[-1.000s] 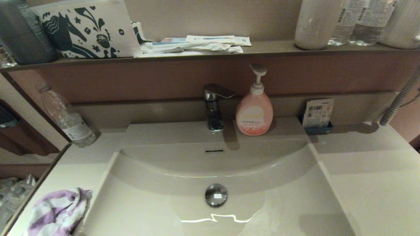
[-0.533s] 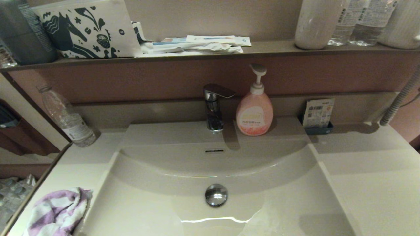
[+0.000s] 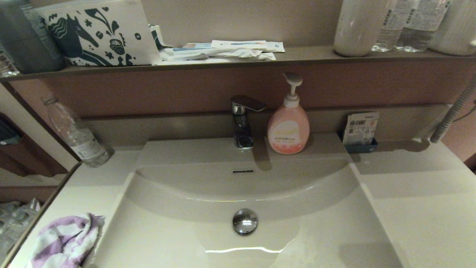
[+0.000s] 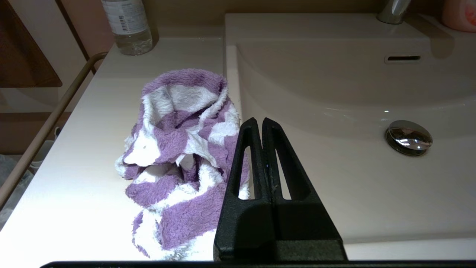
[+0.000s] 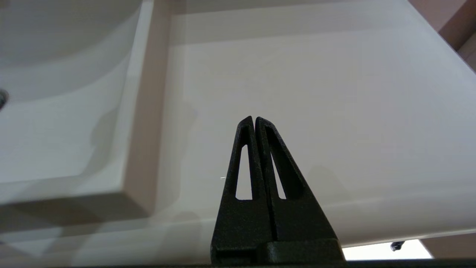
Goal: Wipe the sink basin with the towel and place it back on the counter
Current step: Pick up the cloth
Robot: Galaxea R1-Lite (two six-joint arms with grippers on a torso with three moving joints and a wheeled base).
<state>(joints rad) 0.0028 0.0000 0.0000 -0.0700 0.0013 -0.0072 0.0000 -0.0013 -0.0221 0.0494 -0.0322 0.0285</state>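
Observation:
The purple and white striped towel (image 3: 63, 240) lies crumpled on the counter (image 3: 420, 208) at the basin's near left corner; the left wrist view shows the towel (image 4: 174, 156) too. The off-white sink basin (image 3: 186, 238) has a chrome drain plug (image 3: 245, 221) and a slot overflow (image 3: 243, 171). My left gripper (image 4: 261, 121) is shut and empty, held above the basin's left rim just beside the towel. My right gripper (image 5: 254, 119) is shut and empty, parked over the bare counter (image 5: 316, 85) right of the basin. Neither arm shows in the head view.
A chrome faucet (image 3: 242, 121) and pink soap pump bottle (image 3: 288, 124) stand behind the basin. A clear bottle (image 3: 76, 134) stands at the back left, a small card holder (image 3: 360, 130) at the back right. The brown shelf (image 3: 297, 55) carries a horse-print pouch (image 3: 98, 31), packets and bottles.

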